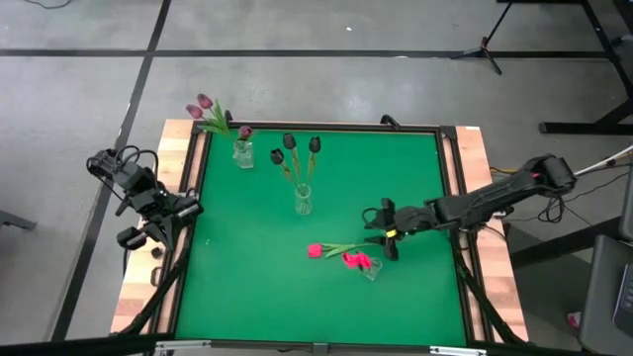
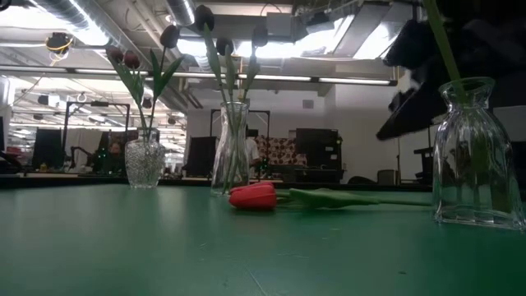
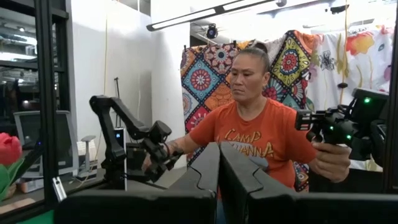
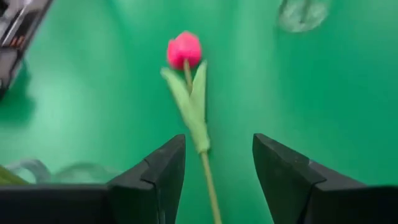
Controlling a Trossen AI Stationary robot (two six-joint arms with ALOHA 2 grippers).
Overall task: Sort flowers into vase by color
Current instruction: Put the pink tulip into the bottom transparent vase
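A bright pink-red tulip (image 1: 316, 250) (image 2: 253, 196) lies flat on the green table, its head toward the left edge. My right gripper (image 1: 376, 229) (image 4: 217, 155) is open over its stem end, one finger on each side of the stem (image 4: 208, 177) without touching it. Just near of it stands a clear vase (image 1: 371, 269) (image 2: 477, 156) holding two more pink-red tulips (image 1: 356, 260). A far-left vase (image 1: 242, 153) holds the mauve tulips, and a middle vase (image 1: 303, 198) holds the near-black ones. My left gripper (image 3: 217, 165) is shut and waits off the table's left edge.
The table has a raised dark frame (image 1: 450, 158) with wooden boards along both sides. Bare green mat lies left of the lying tulip and along the near edge. In the left wrist view a person (image 3: 261, 124) beyond the table holds hand controllers.
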